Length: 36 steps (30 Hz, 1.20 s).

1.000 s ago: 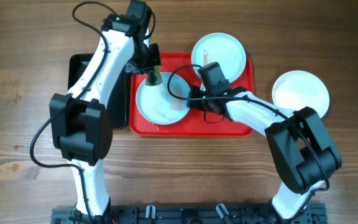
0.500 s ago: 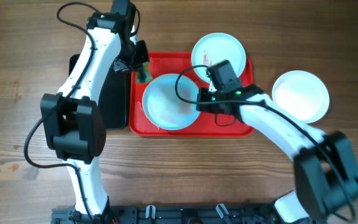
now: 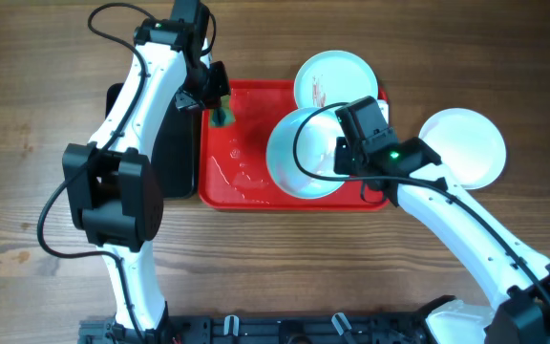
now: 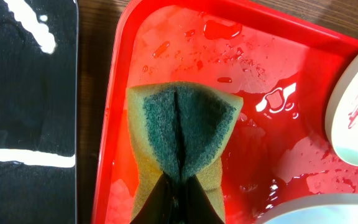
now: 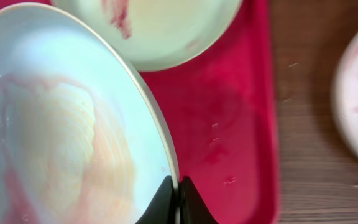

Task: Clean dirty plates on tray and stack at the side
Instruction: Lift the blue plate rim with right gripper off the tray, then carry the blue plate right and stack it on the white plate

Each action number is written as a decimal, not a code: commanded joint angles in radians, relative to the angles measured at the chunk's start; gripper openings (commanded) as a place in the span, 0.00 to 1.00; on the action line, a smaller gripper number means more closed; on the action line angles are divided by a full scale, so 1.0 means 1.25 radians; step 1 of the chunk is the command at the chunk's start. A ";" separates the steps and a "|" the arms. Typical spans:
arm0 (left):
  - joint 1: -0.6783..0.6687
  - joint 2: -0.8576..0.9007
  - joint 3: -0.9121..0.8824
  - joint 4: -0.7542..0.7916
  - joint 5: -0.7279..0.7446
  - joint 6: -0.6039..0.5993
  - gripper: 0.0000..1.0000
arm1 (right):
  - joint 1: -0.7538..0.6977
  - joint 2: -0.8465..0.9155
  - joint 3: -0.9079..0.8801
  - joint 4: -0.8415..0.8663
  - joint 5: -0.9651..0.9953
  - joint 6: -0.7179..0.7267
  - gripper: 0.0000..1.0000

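Overhead, the tray [image 3: 237, 182] now shows its left half bare and wet, where the blue plate [image 3: 299, 158] lay flat a second ago. That plate now hangs tilted over the tray's right half, its edge close to the smeared plate [image 3: 337, 72] in the far right corner; whether the two touch I cannot tell. The side plate [image 3: 466, 143] sits on the table just right of the tray, well apart from both. The sponge [image 3: 222, 117] has come off the blue plate and is back over the tray's far left corner, beside the black tray [image 4: 23, 93]. The left gripper [image 3: 216, 100] is pinched tight on the sponge, folding it. The right gripper [image 5: 178, 199] is pressed together on the blue plate's rim. I judge the scrub of this plate done and the carry toward the smeared plate under way, though the right wrist view shows faint pink streaks on it. The smeared plate is not yet cleaned
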<state>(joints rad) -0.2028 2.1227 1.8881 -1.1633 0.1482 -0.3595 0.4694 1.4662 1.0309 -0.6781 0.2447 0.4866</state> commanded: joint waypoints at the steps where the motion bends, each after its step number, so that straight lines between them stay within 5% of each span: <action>1: 0.000 0.003 0.008 0.003 0.013 0.013 0.04 | 0.023 -0.029 0.028 -0.006 0.164 -0.013 0.04; 17: 0.000 0.003 0.008 0.002 0.013 0.013 0.04 | 0.345 -0.029 0.081 0.007 0.731 -0.111 0.04; 30: 0.000 0.003 0.008 0.002 0.013 0.013 0.04 | 0.418 -0.029 0.081 0.396 0.903 -0.520 0.04; 36: 0.000 0.003 0.008 0.003 0.013 0.013 0.04 | 0.418 -0.029 0.080 0.454 0.903 -0.573 0.04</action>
<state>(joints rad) -0.2028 2.1227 1.8881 -1.1633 0.1482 -0.3595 0.9897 1.4525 1.1118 -0.1173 1.3323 -0.1551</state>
